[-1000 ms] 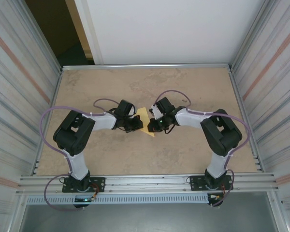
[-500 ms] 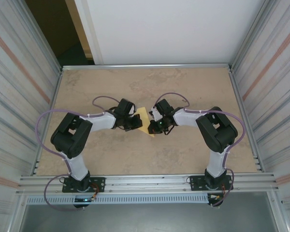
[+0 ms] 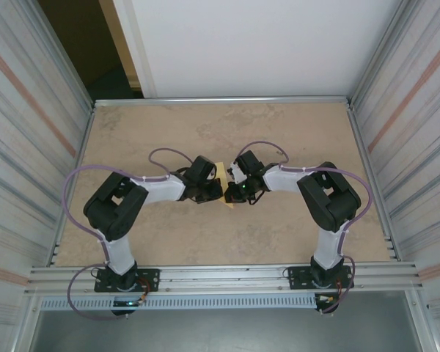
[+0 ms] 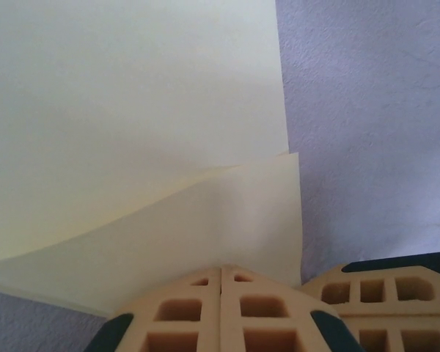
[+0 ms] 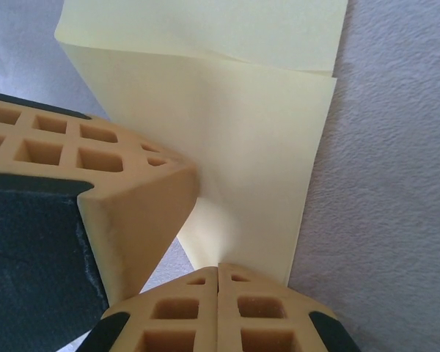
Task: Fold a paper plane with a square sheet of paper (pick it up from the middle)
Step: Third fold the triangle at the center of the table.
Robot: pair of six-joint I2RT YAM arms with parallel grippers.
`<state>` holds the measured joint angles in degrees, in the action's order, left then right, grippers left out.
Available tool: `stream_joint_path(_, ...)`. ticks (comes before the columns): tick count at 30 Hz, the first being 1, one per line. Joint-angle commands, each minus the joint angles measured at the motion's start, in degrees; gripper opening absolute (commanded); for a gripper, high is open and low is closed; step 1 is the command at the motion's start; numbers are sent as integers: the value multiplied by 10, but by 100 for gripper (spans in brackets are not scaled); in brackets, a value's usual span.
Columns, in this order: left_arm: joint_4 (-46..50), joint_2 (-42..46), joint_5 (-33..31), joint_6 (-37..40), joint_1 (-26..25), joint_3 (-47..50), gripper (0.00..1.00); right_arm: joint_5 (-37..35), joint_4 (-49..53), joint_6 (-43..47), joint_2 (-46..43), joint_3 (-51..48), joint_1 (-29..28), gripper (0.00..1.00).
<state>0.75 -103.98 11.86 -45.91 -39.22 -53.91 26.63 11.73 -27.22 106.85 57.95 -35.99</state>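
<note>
The square sheet of paper [image 3: 219,169] lies folded on the table's middle, pale yellow, mostly hidden under the two gripper heads. In the left wrist view the paper [image 4: 132,110] shows two overlapping layers with a folded flap. My left gripper [image 4: 221,268] is shut, tips together and resting on the paper's near edge. My right gripper [image 5: 218,268] is shut too, tips pressed on the paper [image 5: 249,132] near its corner. From above, the left gripper [image 3: 215,189] and right gripper [image 3: 231,193] almost touch. The left gripper's fingers [image 5: 110,183] sit close beside the right one.
The tan table [image 3: 279,132] has bare room behind and in front of the arms. Ribbed metal walls [image 3: 29,147] close in both sides, and a metal rail [image 3: 220,277] runs along the near edge. Purple cables [image 3: 77,183] loop off each arm.
The left arm has slid right, bringing its gripper up against the right gripper and covering more of the paper. The right arm has barely moved. Both grippers stayed shut.
</note>
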Motion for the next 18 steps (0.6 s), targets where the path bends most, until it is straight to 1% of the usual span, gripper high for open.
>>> stream_joint_path(1,-9,0,-51,-11,18,42,4,-63,57,-26,36,-28,-1,2)
stream_joint_path(6,-60,30,-32,-3,68,99,5,-85,74,-56,50,-50,1,1)
stream_joint_path(10,-73,40,-22,16,111,122,5,-98,81,-77,54,-63,3,1)
stream_joint_path(14,-97,45,-14,28,151,147,5,-110,89,-84,55,-64,8,1)
stream_joint_path(18,-116,58,-9,41,184,168,6,-107,88,-85,54,-63,9,1)
